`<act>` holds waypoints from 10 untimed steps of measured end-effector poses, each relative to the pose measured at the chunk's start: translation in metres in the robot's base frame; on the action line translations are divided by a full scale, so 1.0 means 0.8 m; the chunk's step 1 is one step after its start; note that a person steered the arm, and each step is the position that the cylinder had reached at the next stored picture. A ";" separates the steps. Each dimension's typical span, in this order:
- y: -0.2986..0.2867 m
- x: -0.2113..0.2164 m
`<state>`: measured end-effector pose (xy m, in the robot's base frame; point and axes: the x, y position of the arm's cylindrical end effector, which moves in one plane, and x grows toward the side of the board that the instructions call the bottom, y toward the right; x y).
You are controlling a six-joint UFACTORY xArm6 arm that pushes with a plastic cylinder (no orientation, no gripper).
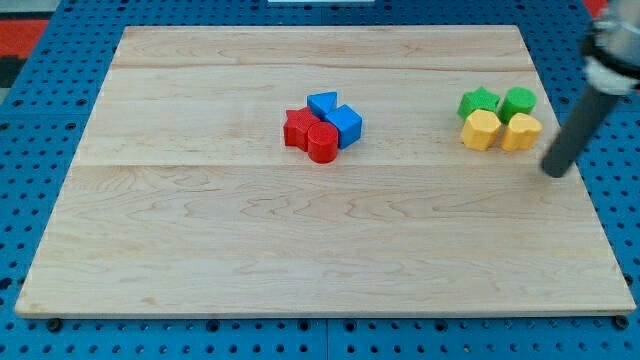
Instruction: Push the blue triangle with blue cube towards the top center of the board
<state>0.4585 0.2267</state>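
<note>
Camera view, looking down at an angle on a pale wooden tabletop [200, 250] of lengthwise planks, set on blue pegboard [30, 150]. No claw on this arm, so no open or closed state to tell: only a straight dark rod [575, 135] slanting in from the view's right edge. My tip [553, 174] down at the tabletop's right edge, just below and right of the yellow pair, apart from every block, well apart from the blue ones.

Near the middle, slightly toward the view's top, a tight cluster of four touching blocks. Blue cube [345, 124] on the cluster's right, one corner toward the view's bottom. Blue triangle [322, 103] at the cluster's top, touching the cube's upper left side; point apparently toward the view's upper right, no clear long axis to make out. Red star [297, 128] on the left; red cylinder [322, 143] upright at the bottom, in front of the cube.

At the view's right, a second group in a two-by-two square: green star [479, 101] and a second green block [518, 101] above, two yellow blocks, left [481, 129] and right [521, 131], below, shapes hard to make out.
</note>
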 end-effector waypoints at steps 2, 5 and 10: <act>-0.209 -0.021; -0.299 -0.142; -0.126 -0.208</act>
